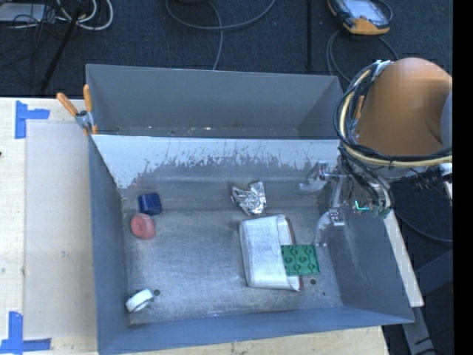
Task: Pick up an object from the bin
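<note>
Gripper hangs at three o'clock over the grey bin's sloping wall, the side its arm enters from, its opening impossible to make out and nothing seen in its hold. Nearest it, toward five o'clock, lies a white padded block with a green dotted card touching it; crumpled foil and a blue block sit on the flat floor, where the slopes would shed them.
</note>
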Robot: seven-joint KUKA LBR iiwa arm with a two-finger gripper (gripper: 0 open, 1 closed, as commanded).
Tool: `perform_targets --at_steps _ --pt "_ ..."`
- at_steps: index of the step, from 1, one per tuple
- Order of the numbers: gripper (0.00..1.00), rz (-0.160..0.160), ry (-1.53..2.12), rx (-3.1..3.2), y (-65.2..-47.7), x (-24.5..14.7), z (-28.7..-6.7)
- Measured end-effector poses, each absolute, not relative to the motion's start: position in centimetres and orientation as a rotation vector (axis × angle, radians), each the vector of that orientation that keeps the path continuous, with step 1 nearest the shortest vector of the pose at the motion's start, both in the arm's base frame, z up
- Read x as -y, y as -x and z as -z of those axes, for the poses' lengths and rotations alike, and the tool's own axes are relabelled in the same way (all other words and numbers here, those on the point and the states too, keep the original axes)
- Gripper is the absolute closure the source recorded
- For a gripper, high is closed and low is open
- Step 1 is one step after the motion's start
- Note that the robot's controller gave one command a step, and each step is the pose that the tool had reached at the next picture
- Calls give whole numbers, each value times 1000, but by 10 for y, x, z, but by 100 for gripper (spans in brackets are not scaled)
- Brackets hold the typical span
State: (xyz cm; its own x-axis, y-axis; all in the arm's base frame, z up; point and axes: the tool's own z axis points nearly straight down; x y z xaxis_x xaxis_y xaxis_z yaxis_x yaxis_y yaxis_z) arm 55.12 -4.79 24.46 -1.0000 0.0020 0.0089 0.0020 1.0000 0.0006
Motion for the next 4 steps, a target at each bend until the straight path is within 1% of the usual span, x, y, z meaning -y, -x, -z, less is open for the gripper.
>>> perform_targets --at_steps 1,2,3,4 --pt "0 2 -210 3127 -591 57 -112" --pt "0 -4 -707 3066 -602 98 -171" --pt "0 -2 -1369 2830 -571 75 -83" --pt "100 -8 -1366 2833 -572 77 -84"
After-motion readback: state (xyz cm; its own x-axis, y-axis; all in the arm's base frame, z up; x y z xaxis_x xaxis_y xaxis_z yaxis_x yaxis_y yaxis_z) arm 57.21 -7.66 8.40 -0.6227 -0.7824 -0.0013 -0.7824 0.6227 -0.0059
